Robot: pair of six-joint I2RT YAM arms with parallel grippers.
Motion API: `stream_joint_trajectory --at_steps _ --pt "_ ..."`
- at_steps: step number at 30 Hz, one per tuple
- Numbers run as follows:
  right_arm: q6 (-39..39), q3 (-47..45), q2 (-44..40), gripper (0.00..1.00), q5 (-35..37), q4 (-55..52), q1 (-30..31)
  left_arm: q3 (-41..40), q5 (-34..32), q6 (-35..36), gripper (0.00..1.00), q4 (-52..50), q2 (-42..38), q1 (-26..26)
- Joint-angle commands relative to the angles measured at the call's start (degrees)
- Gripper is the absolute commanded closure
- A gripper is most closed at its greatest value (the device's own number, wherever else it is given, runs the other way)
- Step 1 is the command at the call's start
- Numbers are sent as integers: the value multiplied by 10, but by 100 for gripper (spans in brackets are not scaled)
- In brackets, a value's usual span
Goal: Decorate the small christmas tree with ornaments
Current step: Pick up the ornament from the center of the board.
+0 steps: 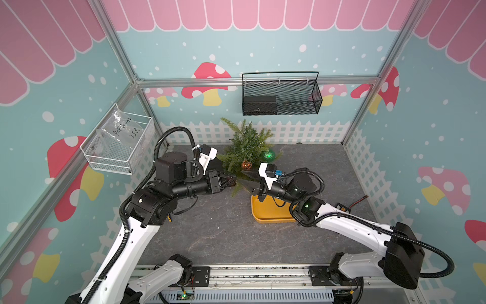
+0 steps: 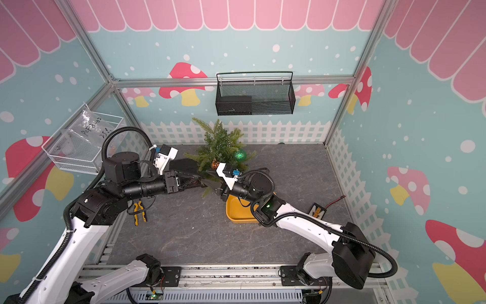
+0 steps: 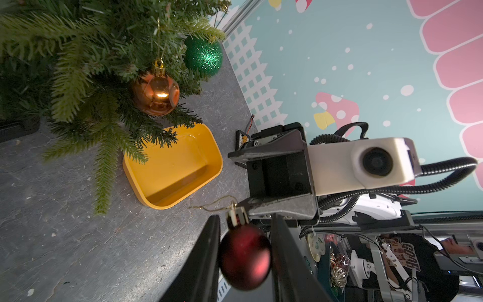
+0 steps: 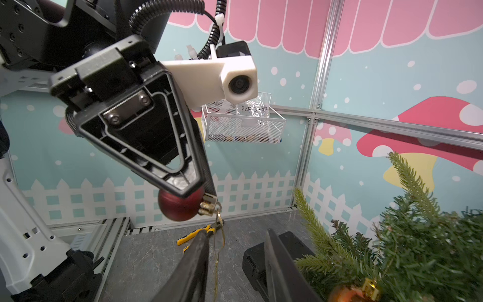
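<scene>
- Your left pincer [image 3: 245, 217] pinches the dark red bauble [image 3: 244, 257], at the low branches of the small christmas tree [image 1: 246, 147].
- Your right pincer [image 4: 236, 232] is spread, and the bauble's gold loop [image 4: 218, 251] hangs close by its fingers.
- Green glitter bauble [image 1: 268, 154] and copper bauble [image 1: 246, 164] hang on the tree, at the back of the table [image 1: 223, 231].
- Yellow tub [image 1: 268, 213] sits near the tree.

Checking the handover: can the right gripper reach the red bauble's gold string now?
Probably yes: the left gripper holds the red bauble, and its gold string hangs free inside the open right gripper; nothing visible blocks it.
</scene>
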Motion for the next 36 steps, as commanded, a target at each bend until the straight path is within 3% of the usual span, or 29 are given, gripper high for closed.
stream_joint_trajectory --at_steps 1,10,12,15,22,31,36 --pt "-6 18 12 65 -19 26 7 -9 15 3 87 9 -9 3" --pt "-5 37 30 80 -19 29 11 -15 21 4 87 14 -9 3" --pt "-4 39 33 91 -19 27 11 -17 19 6 87 14 -12 3" --pt "-7 37 30 99 -12 20 11 -22 9 8 88 10 -19 19" --pt "-34 83 39 100 40 -79 10 -53 -24 5 89 5 -43 76" --pt "-43 224 122 100 59 -216 13 -122 -50 -33 89 80 -72 140" --pt "-68 334 179 100 105 -343 21 -180 -46 -70 89 151 -93 194"
